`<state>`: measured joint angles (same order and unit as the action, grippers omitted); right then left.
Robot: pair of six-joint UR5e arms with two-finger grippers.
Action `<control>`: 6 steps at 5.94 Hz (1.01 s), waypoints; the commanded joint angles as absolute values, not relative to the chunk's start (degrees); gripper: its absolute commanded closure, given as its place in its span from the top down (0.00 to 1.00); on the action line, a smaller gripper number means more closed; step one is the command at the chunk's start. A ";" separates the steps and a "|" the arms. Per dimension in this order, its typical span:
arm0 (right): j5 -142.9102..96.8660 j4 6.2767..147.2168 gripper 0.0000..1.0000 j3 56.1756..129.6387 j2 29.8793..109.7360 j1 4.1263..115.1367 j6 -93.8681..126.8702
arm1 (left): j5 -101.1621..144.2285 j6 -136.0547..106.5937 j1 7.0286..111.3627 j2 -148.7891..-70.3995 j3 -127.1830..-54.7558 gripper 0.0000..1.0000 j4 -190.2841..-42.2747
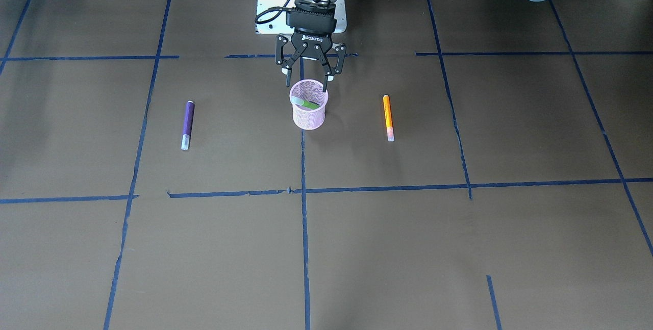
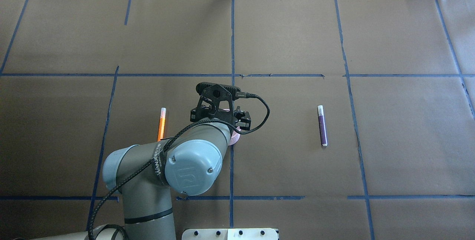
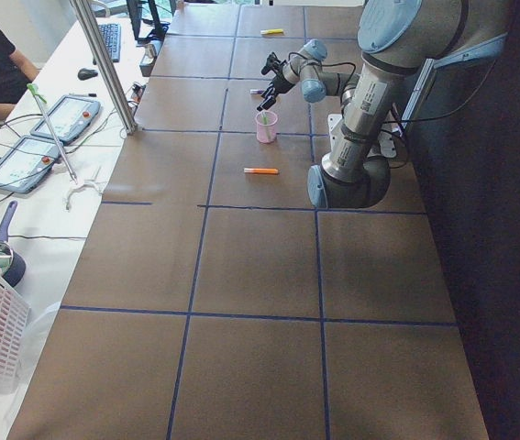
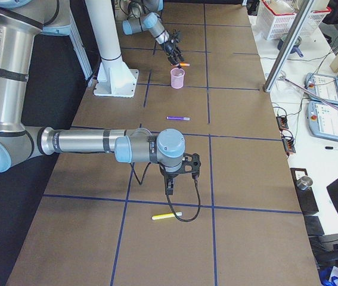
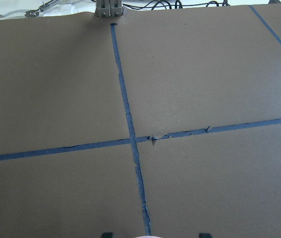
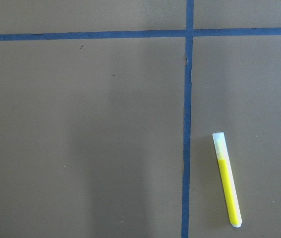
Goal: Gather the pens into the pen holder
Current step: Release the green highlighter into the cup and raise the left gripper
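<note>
A robotics lab: tape-gridded table [image 1: 408, 243], teach pendants [image 3: 27, 163] beside it.

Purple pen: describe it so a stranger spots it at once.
In the front-facing view, find the round pink wire-mesh pen holder below the left gripper. The slim purple pen lies flat to that view's left of it, apart. The slim orange pen opposite matches its shape; only colour differs.
</note>
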<state>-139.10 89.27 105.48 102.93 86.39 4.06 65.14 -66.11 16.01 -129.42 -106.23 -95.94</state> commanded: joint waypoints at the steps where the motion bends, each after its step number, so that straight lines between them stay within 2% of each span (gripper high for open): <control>1: -138.52 89.21 1.00 97.71 96.47 84.82 4.04 | 72.79 -60.83 22.19 -126.68 -107.22 1.00 -95.98; 2: -136.86 88.43 1.00 89.56 90.85 83.94 3.35 | 87.57 -59.25 30.07 -121.95 -107.84 1.00 -95.98; 3: -134.84 79.89 1.00 85.21 90.36 82.46 3.69 | 93.63 -54.97 34.15 -118.69 -109.15 1.00 -95.98; 4: -135.09 78.15 1.00 81.77 91.31 82.18 3.69 | 93.95 -54.50 34.28 -116.04 -111.07 1.00 -95.98; 5: -135.26 75.09 1.00 81.30 94.10 81.05 3.17 | 94.04 -54.49 34.36 -115.49 -111.62 1.00 -95.89; 6: -135.09 67.23 1.00 78.34 97.35 79.99 3.86 | 95.61 -54.58 34.80 -115.49 -111.62 1.00 -95.89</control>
